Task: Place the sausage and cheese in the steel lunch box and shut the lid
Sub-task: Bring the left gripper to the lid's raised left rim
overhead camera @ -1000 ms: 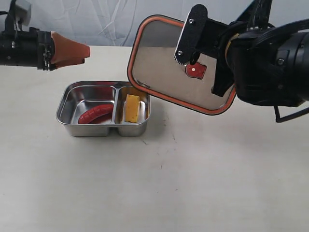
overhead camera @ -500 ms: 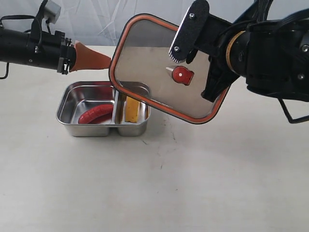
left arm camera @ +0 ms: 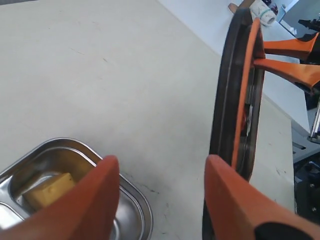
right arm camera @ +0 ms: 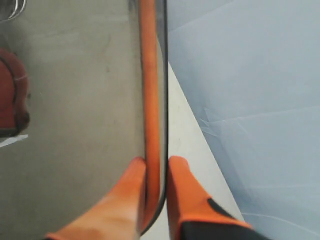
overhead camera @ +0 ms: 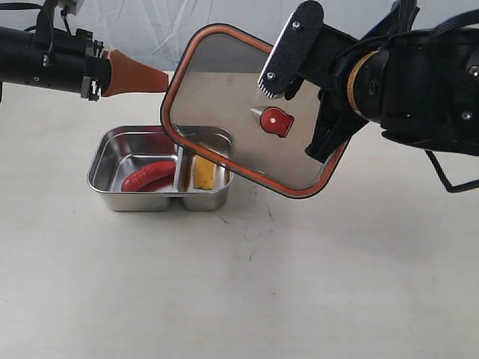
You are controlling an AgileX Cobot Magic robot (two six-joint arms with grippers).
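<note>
White table [overhead camera: 262, 292] holds the steel lunch box [overhead camera: 161, 203], with the sausage [overhead camera: 147, 176] in the big part and the cheese [overhead camera: 203, 175] in the small part. The right gripper [right arm camera: 157, 167] pinches the lid [overhead camera: 221, 97] by its edge, tilted up near the cheese end. The left gripper [left arm camera: 161, 167] is partly open, holding nothing, close by the lid. The lid might slip out of that thin pinch, or land crooked and push the box. It may bump the left gripper too.

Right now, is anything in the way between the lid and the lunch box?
Nothing visible lies between them. The right gripper holds the lid tilted above the steel lunch box; sausage and cheese lie low inside. The open left gripper hovers close beside the lid's edge.
</note>
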